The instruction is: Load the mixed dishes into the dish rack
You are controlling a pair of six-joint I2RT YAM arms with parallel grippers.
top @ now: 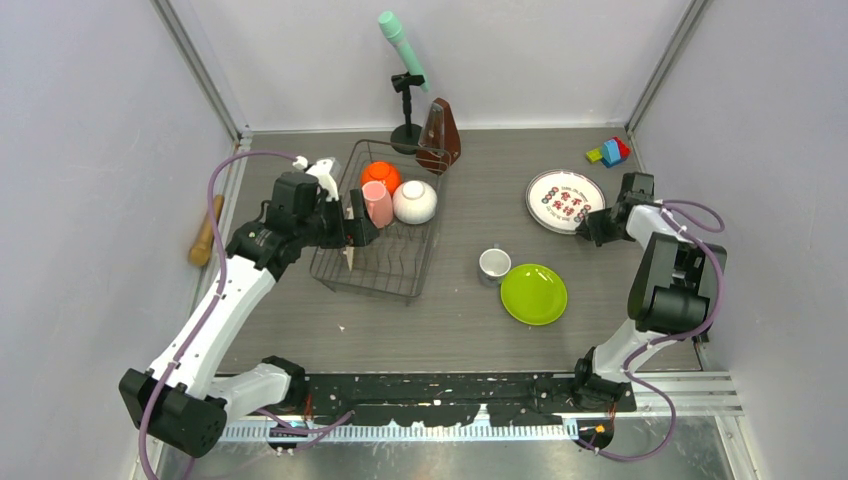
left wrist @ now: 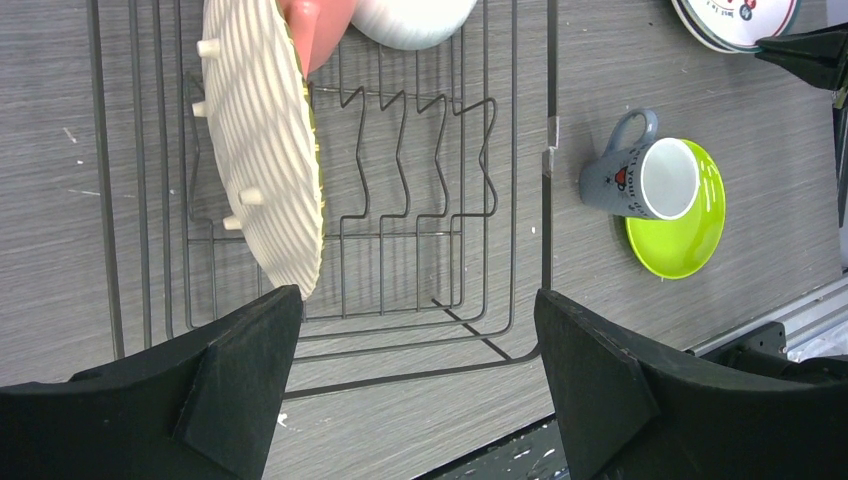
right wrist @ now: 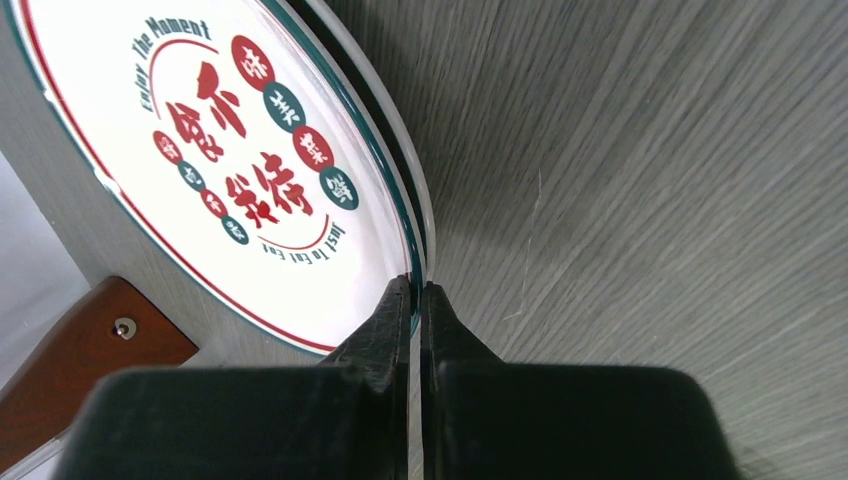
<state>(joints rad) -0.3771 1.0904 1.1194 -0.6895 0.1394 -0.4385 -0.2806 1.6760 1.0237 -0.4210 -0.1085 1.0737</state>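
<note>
Left fingers (left wrist: 240, 370) spread (over wire rack (left wrist: 548, 200)) | right fingers (right wrist: 385, 335) pinching glossy plate (right wrist: 120, 200) rim

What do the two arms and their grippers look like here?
Both arms, left arm and right arm, have white links with chunky black joint housings and a loose purple cable along each. The left gripper and right gripper have matte black, wedge-shaped fingers. No markings show.

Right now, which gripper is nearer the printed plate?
Right. The right gripper pinches the printed plate at its rim; the left gripper is open over the dish rack.
</note>
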